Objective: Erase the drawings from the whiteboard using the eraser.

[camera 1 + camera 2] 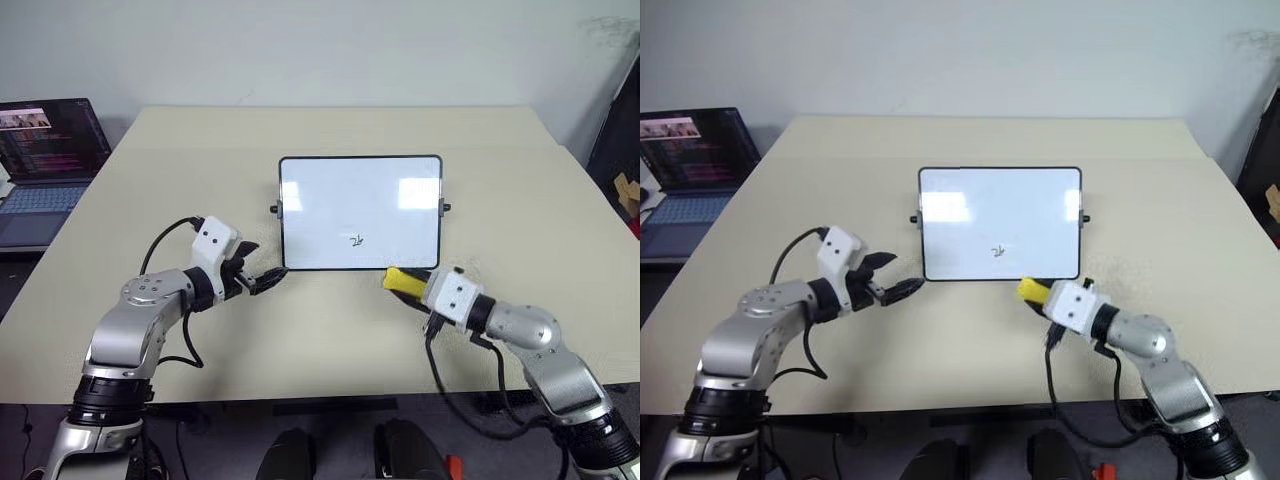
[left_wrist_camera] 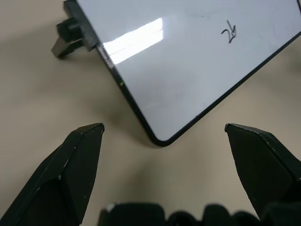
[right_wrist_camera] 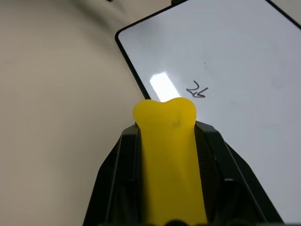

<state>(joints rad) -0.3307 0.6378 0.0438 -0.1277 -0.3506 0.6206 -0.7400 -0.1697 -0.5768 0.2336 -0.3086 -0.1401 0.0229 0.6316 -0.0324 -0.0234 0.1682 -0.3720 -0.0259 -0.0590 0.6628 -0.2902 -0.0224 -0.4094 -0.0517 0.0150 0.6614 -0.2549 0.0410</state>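
Observation:
The whiteboard (image 1: 360,212) stands on the middle of the table, its black frame and side knobs showing. One small black drawing (image 1: 357,239) sits on its lower half, seen too in the right wrist view as a scribble (image 3: 196,90). My right gripper (image 1: 408,285) hovers at the board's lower right corner, shut on the yellow eraser (image 1: 404,280), which juts out between the black fingers (image 3: 214,160). My left gripper (image 1: 262,279) is open beside the board's lower left corner (image 2: 162,140), with nothing between its fingertips (image 2: 84,141).
An open laptop (image 1: 48,165) stands on a side surface at the far left. A dark object (image 1: 618,130) with a cardboard piece stands past the table's right edge. The beige table (image 1: 330,340) stretches bare in front of the board.

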